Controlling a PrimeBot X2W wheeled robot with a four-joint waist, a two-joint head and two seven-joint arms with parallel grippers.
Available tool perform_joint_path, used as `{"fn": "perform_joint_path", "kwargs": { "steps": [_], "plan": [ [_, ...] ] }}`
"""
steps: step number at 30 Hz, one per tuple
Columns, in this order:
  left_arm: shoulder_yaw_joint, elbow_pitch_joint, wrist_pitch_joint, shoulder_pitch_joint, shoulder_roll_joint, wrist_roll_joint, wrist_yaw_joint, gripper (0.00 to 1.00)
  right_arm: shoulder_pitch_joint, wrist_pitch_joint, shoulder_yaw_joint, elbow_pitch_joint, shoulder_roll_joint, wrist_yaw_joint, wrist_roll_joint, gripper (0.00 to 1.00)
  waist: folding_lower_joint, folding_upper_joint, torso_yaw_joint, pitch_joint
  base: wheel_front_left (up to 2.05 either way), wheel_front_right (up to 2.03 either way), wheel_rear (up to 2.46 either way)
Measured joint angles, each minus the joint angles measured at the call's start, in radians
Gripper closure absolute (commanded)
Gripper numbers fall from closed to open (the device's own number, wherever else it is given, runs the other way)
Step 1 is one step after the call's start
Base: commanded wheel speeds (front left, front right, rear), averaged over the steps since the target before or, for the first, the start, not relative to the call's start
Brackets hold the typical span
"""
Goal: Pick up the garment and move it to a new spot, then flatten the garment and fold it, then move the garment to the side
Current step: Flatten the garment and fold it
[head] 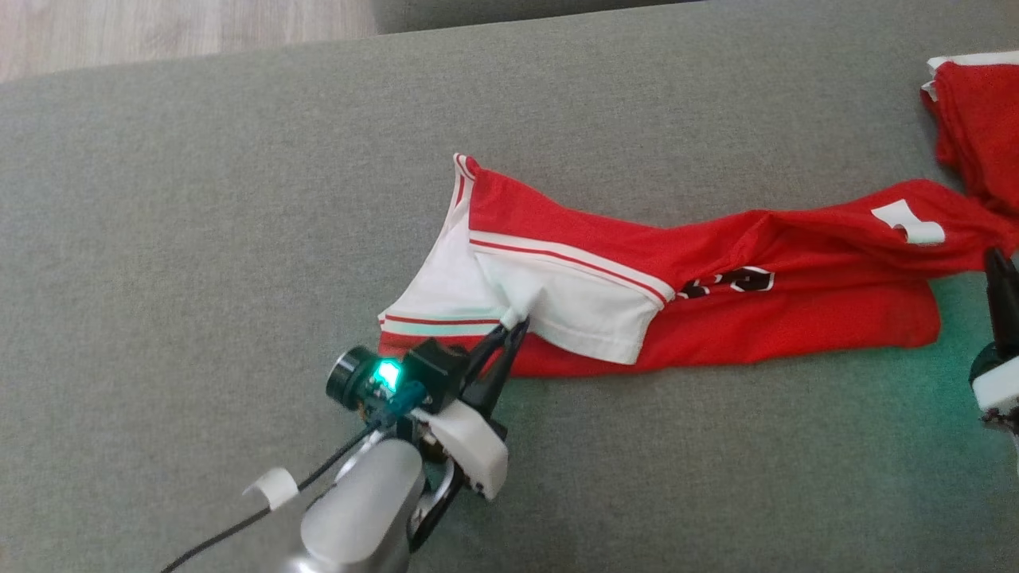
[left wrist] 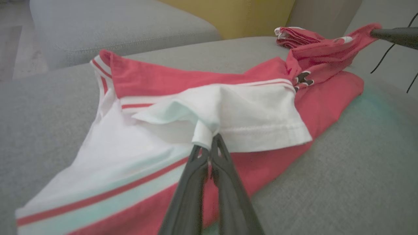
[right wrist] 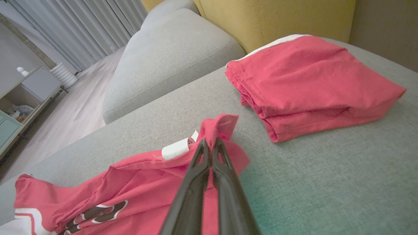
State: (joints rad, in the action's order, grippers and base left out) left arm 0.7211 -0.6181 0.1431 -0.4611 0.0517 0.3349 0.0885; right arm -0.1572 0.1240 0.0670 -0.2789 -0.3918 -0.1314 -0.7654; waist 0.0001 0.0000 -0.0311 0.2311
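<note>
The garment is a red jersey with white, red-striped panels, stretched left to right across the grey sofa seat. My left gripper is shut on a pinch of its white fabric at the lower left, with that fold bunched between the fingertips in the left wrist view. My right gripper is shut on the red edge at the garment's far end, next to a white label. In the head view that gripper stands at the right edge.
A second red garment, folded, lies on the seat just beyond my right gripper; it also sits at the top right of the head view. A yellow cushion backs the sofa. Wooden floor lies past the far edge.
</note>
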Motion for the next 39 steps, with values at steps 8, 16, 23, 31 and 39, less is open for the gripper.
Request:
{"fn": "perform_joint_path", "kwargs": {
  "steps": [8,16,23,31,39],
  "plan": [
    [-0.07,0.156,-0.044,-0.083,0.03,0.095,0.017,1.0,-0.004,0.012,0.012,0.035,0.0,0.0,0.001,1.0,-0.0001,0.0,-0.002,0.009,0.0,0.0,0.0],
    [-0.241,0.234,-0.14,-0.323,0.123,0.202,0.016,1.0,-0.208,0.041,-0.045,0.013,-0.022,0.0,0.001,1.0,0.0,0.0,-0.028,0.069,0.0,0.0,0.0],
    [-0.268,0.187,-0.175,-0.455,0.137,0.211,0.009,1.0,-0.442,0.052,-0.111,-0.1,-0.062,0.0,0.009,1.0,0.0001,0.0,-0.037,0.144,0.0,0.0,0.0],
    [-0.264,0.082,-0.128,-0.548,0.106,0.214,0.024,1.0,-0.617,0.015,-0.196,-0.216,-0.117,0.0,0.003,1.0,0.0001,0.0,0.007,0.218,0.0,0.0,0.0],
    [-0.23,0.104,-0.086,-0.477,0.118,0.255,0.035,1.0,-0.542,-0.035,-0.28,-0.231,-0.162,0.0,-0.073,1.0,-0.0003,0.0,0.026,0.217,0.0,0.0,0.0]
  ]
}}
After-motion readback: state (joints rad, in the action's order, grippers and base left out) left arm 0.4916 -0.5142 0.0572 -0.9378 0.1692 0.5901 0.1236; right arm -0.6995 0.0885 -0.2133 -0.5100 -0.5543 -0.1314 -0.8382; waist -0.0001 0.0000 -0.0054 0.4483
